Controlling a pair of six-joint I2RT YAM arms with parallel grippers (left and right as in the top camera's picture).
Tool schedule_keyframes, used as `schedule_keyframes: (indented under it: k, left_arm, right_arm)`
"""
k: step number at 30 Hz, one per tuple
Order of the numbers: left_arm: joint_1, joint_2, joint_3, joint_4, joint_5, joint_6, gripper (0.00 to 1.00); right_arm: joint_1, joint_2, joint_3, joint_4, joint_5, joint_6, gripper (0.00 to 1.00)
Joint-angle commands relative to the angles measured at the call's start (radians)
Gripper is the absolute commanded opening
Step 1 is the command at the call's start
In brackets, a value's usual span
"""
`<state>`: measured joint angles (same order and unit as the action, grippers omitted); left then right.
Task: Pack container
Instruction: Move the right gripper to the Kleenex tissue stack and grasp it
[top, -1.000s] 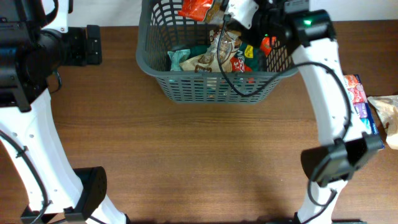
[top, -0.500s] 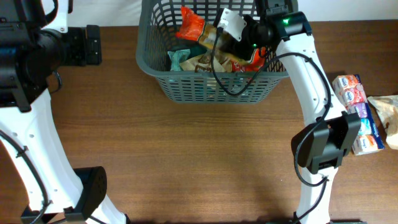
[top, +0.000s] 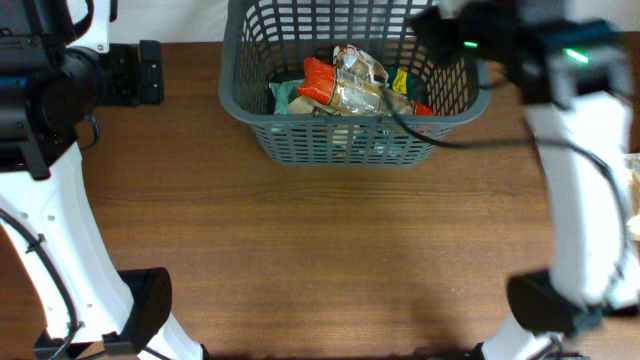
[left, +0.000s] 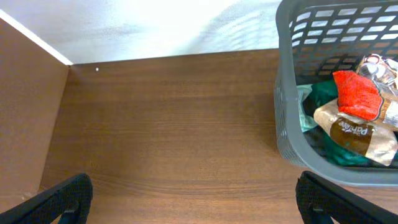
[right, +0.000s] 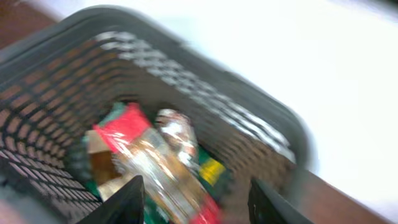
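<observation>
The dark grey lattice container (top: 250, 110) stands at the back middle of the table, holding several snack packets: a red one (top: 318, 80), a clear shiny one (top: 358, 85) and a tan one. It also shows in the left wrist view (left: 287, 124) and, blurred, in the right wrist view (right: 37, 74). My right gripper (right: 199, 202) is open and empty above the container's right side. In the overhead view the right arm (top: 560, 60) is blurred. My left gripper (left: 193, 199) is open and empty over bare table, left of the container.
The brown wooden table (top: 320, 240) spreads in front of the container. A white wall (left: 155, 25) runs behind the table's back edge. The left arm (top: 50, 90) stands at the far left. A pale packet edge (top: 632, 170) shows at the right border.
My right gripper let go of one packet, which now lies in the container. The right arm swung right. The left arm has not moved.
</observation>
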<state>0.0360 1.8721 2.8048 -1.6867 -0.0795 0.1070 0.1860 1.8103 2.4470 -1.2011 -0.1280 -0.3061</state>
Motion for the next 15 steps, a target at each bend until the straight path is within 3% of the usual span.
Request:
schedule_keyframes:
  k: [1, 7, 13, 15]
  left_arm:
    - [0.004, -0.003, -0.001, 0.0, -0.004, -0.013, 0.99]
    - [0.004, -0.003, -0.001, 0.0, -0.004, -0.013, 0.99]
    - [0.004, -0.003, -0.001, 0.0, -0.004, -0.013, 0.99]
    - [0.004, -0.003, -0.001, 0.0, -0.004, -0.013, 0.99]
  right_arm:
    - [-0.089, -0.093, 0.017, -0.085, 0.227, 0.145, 0.51]
    - [-0.336, -0.089, -0.021, -0.267, 0.248, 0.158, 0.56]
    - [-0.572, 0.023, -0.267, -0.112, 0.182, 0.166, 0.61]
    - [-0.649, 0.097, -0.371, -0.019, 0.179, 0.165, 0.68]
